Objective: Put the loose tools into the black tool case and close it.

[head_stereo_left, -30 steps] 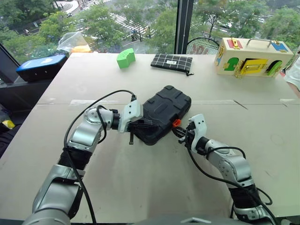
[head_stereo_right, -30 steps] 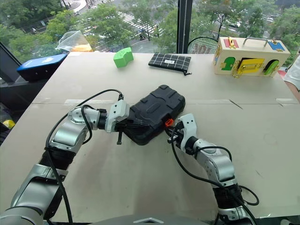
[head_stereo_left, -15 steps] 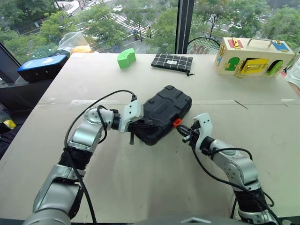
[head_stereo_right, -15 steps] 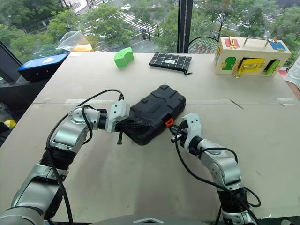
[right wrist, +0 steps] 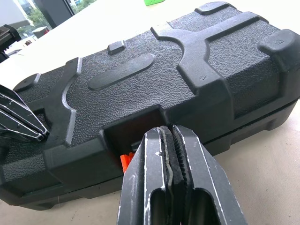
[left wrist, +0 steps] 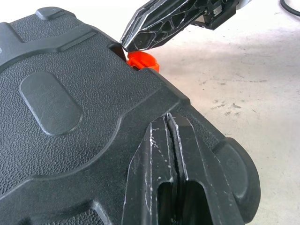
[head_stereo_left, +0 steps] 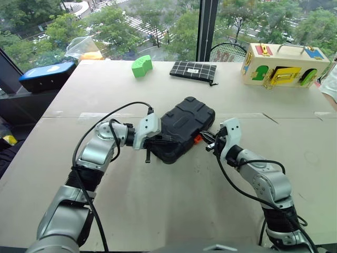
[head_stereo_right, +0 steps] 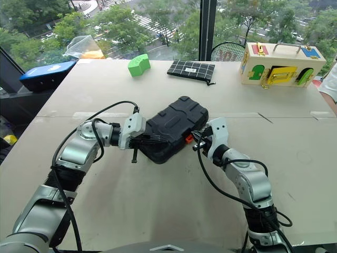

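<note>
The black tool case (head_stereo_left: 185,124) lies shut in the middle of the table, ribbed lid up. Its small orange latch (left wrist: 143,61) sits in a notch on the side that faces my right arm. My left gripper (head_stereo_left: 165,139) is shut, its fingertips (left wrist: 170,125) resting on the lid at the case's near corner. My right gripper (head_stereo_left: 205,141) is also shut and empty. Its fingertips (right wrist: 168,134) stand at the latch notch, just above the latch (right wrist: 124,161). The loose tools are out of view.
At the table's far side stand a green block (head_stereo_left: 141,65), a flat black gridded pouch (head_stereo_left: 192,70) and a wooden box with coloured latches (head_stereo_left: 284,63). A blue-lidded dark box (head_stereo_left: 46,75) sits off the far left corner. A person's sleeve (head_stereo_left: 331,79) shows at the right edge.
My right gripper has shifted slightly at the latch notch. The left gripper and the case have not moved.
</note>
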You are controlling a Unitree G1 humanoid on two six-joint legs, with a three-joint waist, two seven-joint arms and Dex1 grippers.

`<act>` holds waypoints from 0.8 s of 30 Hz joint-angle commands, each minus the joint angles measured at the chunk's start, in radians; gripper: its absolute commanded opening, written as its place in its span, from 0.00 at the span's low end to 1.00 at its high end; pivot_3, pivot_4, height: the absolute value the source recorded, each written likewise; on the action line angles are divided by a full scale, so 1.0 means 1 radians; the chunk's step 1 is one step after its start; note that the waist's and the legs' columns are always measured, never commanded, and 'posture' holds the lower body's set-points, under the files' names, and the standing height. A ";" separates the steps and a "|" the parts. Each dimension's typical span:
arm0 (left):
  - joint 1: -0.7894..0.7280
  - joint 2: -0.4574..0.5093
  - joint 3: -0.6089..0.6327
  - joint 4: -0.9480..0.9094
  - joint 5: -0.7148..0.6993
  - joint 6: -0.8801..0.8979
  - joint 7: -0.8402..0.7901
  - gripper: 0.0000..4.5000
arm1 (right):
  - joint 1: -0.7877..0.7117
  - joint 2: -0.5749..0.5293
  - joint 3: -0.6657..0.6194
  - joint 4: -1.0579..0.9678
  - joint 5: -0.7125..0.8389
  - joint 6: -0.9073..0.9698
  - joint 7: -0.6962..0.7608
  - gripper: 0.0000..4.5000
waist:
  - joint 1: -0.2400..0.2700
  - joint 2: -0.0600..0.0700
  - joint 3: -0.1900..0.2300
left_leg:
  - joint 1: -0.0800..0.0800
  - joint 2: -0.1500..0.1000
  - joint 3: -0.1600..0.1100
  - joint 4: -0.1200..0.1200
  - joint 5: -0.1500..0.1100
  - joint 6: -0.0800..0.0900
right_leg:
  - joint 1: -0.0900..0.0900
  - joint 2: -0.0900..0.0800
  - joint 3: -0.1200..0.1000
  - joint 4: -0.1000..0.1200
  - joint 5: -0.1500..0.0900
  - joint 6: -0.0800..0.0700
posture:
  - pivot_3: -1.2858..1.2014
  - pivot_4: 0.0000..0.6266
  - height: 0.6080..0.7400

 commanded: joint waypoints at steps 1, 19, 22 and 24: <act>0.084 0.005 -0.104 0.098 0.107 0.048 0.007 0.00 | 0.012 -0.013 -0.035 -0.072 0.011 0.024 -0.030 0.01 | 0.001 0.000 0.000 | 0.000 0.000 0.000 0.000 0.000 0.000 | 0.000 0.000 0.000 0.000 0.000 0.000 | 0.52 0.24 1.00; 0.079 0.000 -0.106 0.106 0.108 0.044 0.003 0.00 | -0.008 -0.029 0.032 -0.072 0.001 0.091 -0.030 0.01 | 0.000 0.002 -0.001 | -0.001 0.000 -0.005 0.000 0.000 0.000 | 0.000 -0.002 -0.001 -0.002 0.000 0.000 | 0.52 0.24 1.00; 0.080 0.000 -0.106 0.105 0.108 0.046 0.006 0.00 | -0.023 -0.021 0.042 -0.067 0.004 0.093 -0.027 0.01 | -0.001 0.002 -0.001 | -0.001 0.000 -0.005 0.000 0.000 0.000 | 0.000 -0.002 -0.001 -0.002 0.000 0.000 | 0.52 0.24 1.00; 0.081 -0.001 -0.105 0.103 0.108 0.048 0.007 0.00 | -0.030 -0.017 0.045 -0.066 0.005 0.096 -0.024 0.01 | -0.002 0.002 -0.001 | -0.001 0.000 -0.005 0.000 0.000 0.000 | 0.000 -0.002 -0.001 -0.002 0.000 0.000 | 0.52 0.24 1.00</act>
